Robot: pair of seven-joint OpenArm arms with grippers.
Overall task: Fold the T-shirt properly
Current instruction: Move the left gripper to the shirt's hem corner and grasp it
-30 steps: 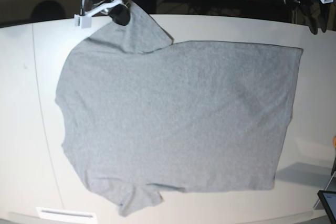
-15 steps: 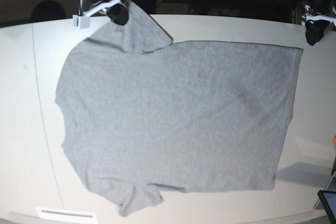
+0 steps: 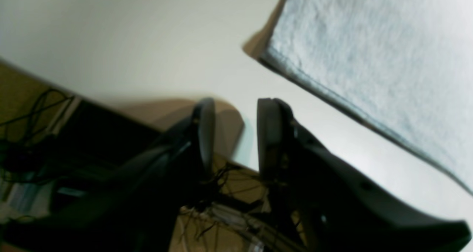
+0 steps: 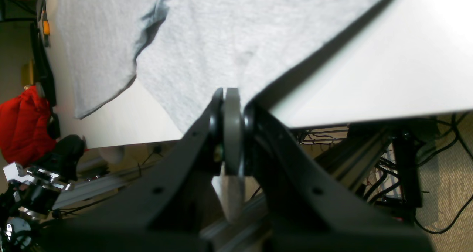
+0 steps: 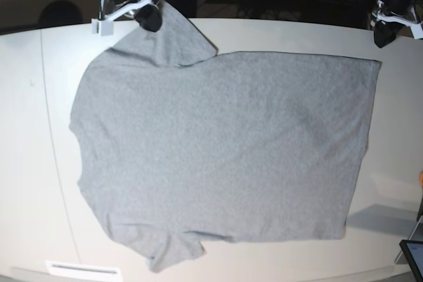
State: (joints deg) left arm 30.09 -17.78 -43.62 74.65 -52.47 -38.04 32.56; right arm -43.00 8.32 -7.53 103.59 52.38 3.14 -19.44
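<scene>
- Heather-grey short-sleeved cotton T-shirt [image 5: 225, 143]: spread flat, plain side up, on white worktop [image 5: 26, 130].
- Right hand [image 5: 151, 18]: at 11 o'clock, clenched on sleeve edge.
- Left hand [image 5: 383, 31]: at 1 o'clock, parted, empty, near hem corner.

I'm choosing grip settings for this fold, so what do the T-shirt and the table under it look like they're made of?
T-shirt: probably a soft cotton-type knit, heather grey and matte. The speckled weave looks slightly fuzzy in the right wrist view, and the sleeve drapes limply from the right gripper.

Table: a smooth, hard, off-white surface, perhaps laminate or painted board. It shows a faint sheen and one thin seam line; the exact material is unclear.
</scene>
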